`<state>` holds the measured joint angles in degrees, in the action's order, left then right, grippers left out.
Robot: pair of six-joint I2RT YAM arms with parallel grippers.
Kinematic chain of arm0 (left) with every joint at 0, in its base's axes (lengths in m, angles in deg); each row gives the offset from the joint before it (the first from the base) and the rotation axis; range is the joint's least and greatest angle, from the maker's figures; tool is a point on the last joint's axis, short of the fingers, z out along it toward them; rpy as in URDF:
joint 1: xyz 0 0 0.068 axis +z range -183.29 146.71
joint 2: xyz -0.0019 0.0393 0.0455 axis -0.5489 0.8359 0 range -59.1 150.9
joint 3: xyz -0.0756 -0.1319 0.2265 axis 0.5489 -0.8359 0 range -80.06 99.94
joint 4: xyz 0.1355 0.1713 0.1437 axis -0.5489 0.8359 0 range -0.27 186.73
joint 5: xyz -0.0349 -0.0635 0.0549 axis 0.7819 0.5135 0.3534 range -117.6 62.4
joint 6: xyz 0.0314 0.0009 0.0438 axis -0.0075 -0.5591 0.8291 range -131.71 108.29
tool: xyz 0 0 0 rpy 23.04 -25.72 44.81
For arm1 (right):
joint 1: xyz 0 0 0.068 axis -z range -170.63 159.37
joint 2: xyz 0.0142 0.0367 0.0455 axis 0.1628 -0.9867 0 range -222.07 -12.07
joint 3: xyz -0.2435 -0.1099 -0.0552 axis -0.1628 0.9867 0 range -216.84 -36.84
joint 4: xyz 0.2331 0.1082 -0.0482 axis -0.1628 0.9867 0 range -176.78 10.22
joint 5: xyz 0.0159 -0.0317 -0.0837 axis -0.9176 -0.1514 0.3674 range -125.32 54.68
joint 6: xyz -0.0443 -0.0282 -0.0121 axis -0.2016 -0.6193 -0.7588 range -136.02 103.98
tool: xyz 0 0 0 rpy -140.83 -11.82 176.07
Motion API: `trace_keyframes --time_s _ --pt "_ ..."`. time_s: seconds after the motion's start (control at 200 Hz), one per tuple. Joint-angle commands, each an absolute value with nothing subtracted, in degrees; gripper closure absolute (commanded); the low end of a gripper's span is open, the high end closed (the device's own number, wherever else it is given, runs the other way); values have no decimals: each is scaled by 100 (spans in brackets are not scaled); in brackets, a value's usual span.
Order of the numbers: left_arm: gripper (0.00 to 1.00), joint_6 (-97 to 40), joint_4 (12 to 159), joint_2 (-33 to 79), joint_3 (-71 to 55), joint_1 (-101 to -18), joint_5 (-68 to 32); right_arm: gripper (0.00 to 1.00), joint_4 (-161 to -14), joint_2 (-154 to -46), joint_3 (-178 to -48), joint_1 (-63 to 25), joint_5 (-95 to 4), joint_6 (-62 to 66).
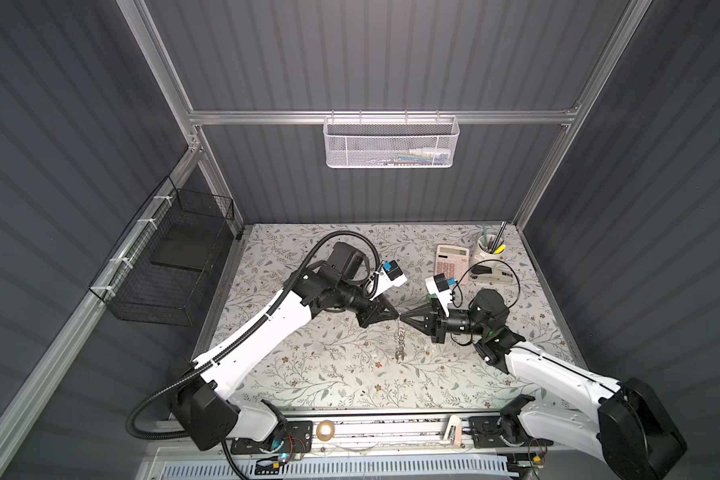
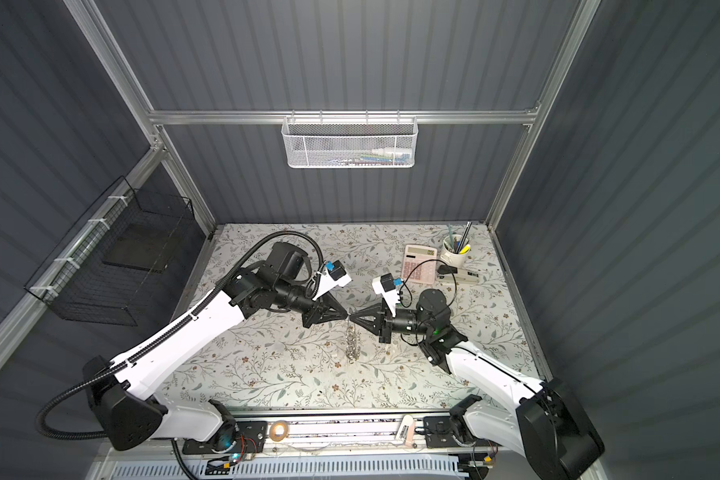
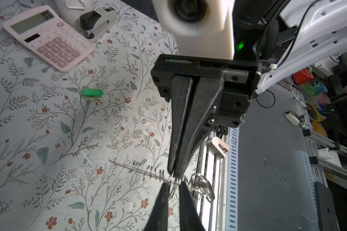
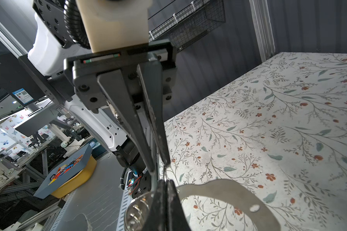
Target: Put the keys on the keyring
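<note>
Keyring [image 1: 400,343] far from table [image 1: 329,374] edges

table [image 1: 329,374]: floral top | lying on it: pink calculator [image 1: 452,259], stapler [image 1: 493,276], pen cup [image 1: 489,249], green-headed key [image 3: 92,93]

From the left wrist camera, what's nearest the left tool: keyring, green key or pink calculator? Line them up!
1. keyring, right at the left tool's tips.
2. green key, lying by itself, midway.
3. pink calculator, farthest, beside the stapler.
</note>
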<state>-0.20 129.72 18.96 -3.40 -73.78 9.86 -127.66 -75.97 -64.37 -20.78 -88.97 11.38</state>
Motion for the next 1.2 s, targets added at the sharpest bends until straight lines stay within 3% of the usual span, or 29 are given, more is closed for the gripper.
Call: trace_keyframes --time_s 0.0,0.23,0.4,0.615,0.836,1.021,1.191 --pt "80 -762 11901 1333 -764 -6886 1506 100 -12834 -7430 -6496 -2084 -8806 1130" --pt "60 -1698 10434 557 -1906 -6511 2013 100 -12948 -7371 -6448 -2086 -8792 1193" --pt "51 -2941 8219 254 -3260 -6520 2435 100 -13046 -7368 -6418 -2082 -8763 1250" --pt "49 -3432 7031 394 -3953 -6554 2530 100 -13175 -7427 -6400 -2086 -8805 1326" --pt "50 -3468 6725 826 -3964 -6884 2577 100 -13200 -7468 -6404 -2086 -8820 1339" --pt "54 -3414 6716 1033 -3860 -7068 2567 100 -13212 -7489 -6406 -2086 -8821 1348" --pt "64 -3409 6719 1119 -3798 -7152 2543 100 -13224 -7516 -6419 -2086 -8852 1363"
